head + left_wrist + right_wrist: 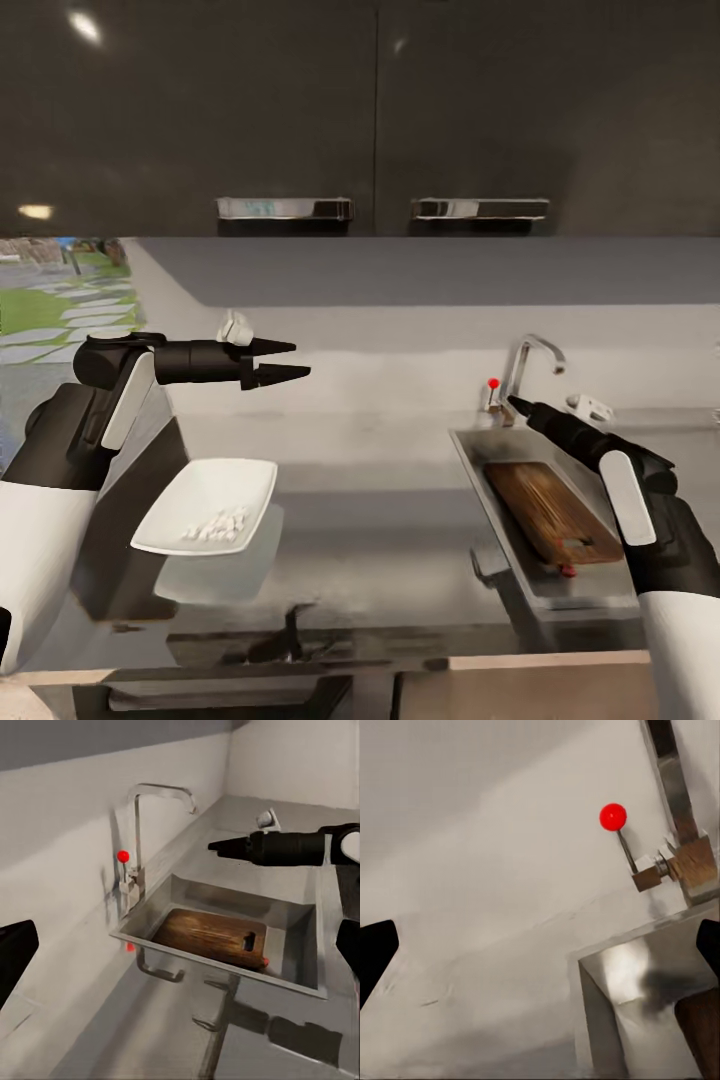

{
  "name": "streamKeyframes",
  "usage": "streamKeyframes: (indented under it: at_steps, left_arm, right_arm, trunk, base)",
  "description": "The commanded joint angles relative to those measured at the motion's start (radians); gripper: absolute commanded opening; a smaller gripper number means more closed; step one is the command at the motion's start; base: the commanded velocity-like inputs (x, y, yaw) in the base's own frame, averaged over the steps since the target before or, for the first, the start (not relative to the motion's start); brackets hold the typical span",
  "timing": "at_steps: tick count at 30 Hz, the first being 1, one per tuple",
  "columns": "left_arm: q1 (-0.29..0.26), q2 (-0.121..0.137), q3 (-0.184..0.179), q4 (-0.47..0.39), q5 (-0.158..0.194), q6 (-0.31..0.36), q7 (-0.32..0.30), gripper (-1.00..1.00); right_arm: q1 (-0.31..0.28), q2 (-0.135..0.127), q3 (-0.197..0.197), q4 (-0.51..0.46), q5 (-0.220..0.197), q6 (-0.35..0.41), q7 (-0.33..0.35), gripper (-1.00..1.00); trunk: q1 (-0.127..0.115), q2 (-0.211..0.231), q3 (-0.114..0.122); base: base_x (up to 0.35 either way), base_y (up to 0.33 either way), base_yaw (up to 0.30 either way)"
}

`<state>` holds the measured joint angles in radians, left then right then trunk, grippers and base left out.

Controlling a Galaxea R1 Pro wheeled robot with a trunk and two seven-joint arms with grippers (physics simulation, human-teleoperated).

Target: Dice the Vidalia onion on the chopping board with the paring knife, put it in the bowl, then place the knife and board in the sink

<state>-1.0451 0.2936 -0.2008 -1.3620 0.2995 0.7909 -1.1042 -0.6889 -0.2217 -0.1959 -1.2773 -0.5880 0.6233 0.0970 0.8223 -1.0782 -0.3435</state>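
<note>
My left claw (290,362) hangs in the air above the long smooth grey countertop (380,480), its two dark fingers spread a little way apart and nothing between them. Just below it and nearer to me sits the shallow white squarish bowl (207,505), with a small heap of white diced onion pieces (218,523) lying in it toward the near side.

Over on the right, my right arm reaches out across the rectangular grey steel sink (478,470). My right claw (517,403) points at the chrome tap (527,365), close beside its red knob (493,382); from the head view the tip looks narrow, and I cannot tell how far it is open. It has nothing visibly in its hold.

The brown wooden chopping board (552,510) lies flat inside the sink basin, its slot-shaped handle hole toward the near end. A small red bit (567,571) peeks out at the board's near edge, at the basin's near end; it may be the paring knife's handle, but I cannot tell for sure.

Dark glossy wall cabinets (370,110) with chrome handles run across the top.
</note>
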Motion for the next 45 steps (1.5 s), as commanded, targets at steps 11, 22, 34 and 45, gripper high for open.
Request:
streamKeyframes:
  at_steps: [11,22,34,45]
  left_arm:
    - [-0.001,0.001,-0.002,0.001,0.006,0.007,0.001,1.0]
    - [-0.001,0.0,-0.002,0.001,0.006,0.007,0.001,1.0]
    - [-0.001,-0.018,-0.014,0.013,0.006,0.007,0.144,1.0]
    - [0.024,-0.003,-0.015,0.167,0.007,0.008,0.216,1.0]
  right_arm:
    - [0.0,-0.004,-0.001,0.0,0.002,0.009,0.081,1.0]
    - [0.002,-0.004,0.001,0.0,0.131,0.007,0.3,1.0]
    - [0.003,-0.003,0.009,0.001,0.147,0.006,0.308,1.0]
    - [0.029,-0.002,0.012,0.001,0.321,0.009,0.306,1.0]
  trunk:
    - [0.0,-0.001,0.016]
    - [0.0,-0.001,0.033]
    - [0.0,-0.001,0.046]
    - [0.0,-0.001,0.055]
  base:
    - [-0.326,0.0,0.0]
    - [-0.33,0.0,0.0]
    - [-0.267,0.0,0.0]
    - [-0.023,0.0,0.0]
